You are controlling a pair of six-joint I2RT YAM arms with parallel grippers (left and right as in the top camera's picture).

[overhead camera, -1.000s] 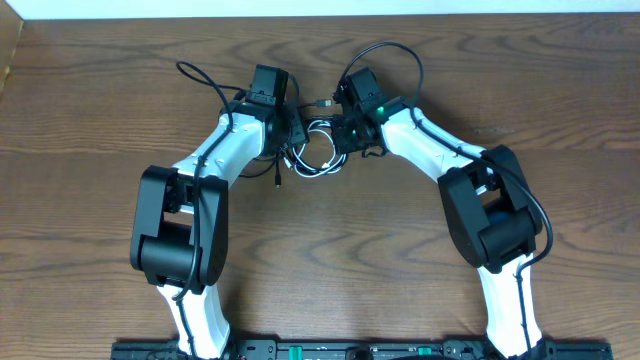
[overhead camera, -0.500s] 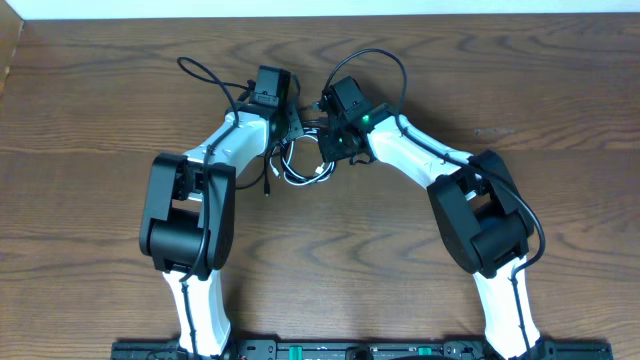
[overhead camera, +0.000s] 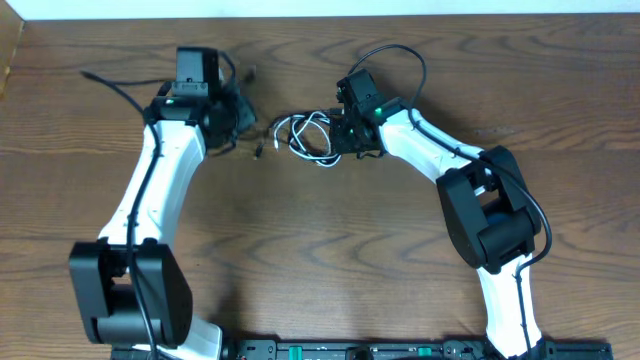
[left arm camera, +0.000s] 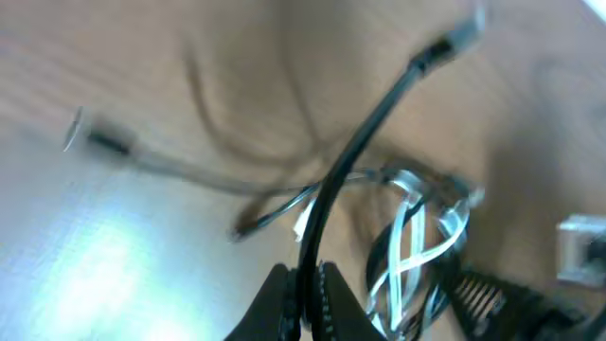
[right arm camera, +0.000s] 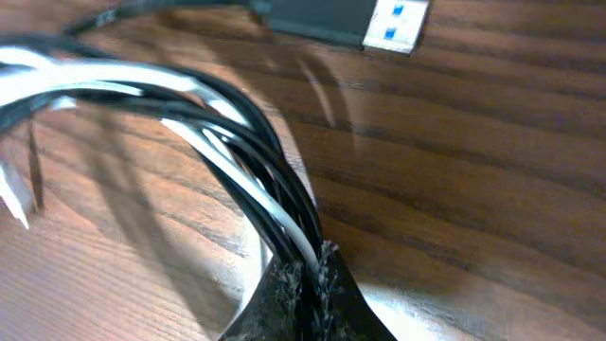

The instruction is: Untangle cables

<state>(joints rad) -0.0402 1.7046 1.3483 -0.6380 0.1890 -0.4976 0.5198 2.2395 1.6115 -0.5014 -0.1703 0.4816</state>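
A tangle of white and black cables (overhead camera: 305, 135) lies at the table's back centre. My right gripper (overhead camera: 346, 138) stands at its right edge. In the right wrist view that gripper (right arm camera: 308, 260) is shut on a bunch of white and black strands (right arm camera: 218, 114). My left gripper (overhead camera: 242, 118) is to the left of the tangle, a little apart from it. The left wrist view shows it (left arm camera: 308, 282) shut on one black cable (left arm camera: 365, 133), which rises to a small plug (left arm camera: 454, 43). Behind that cable lies the looped bundle (left arm camera: 415, 237).
A USB plug (right arm camera: 350, 19) with a blue insert lies on the wood just beyond the right gripper. Another small plug (left arm camera: 95, 140) rests on the wood to the left in the blurred left wrist view. The thick arm wires (overhead camera: 395, 55) arch over both wrists.
My left gripper has shut on the black cable and swung left, away from the tangle, drawing that cable out. The right gripper has stayed shut on the bundle, shifting only slightly.
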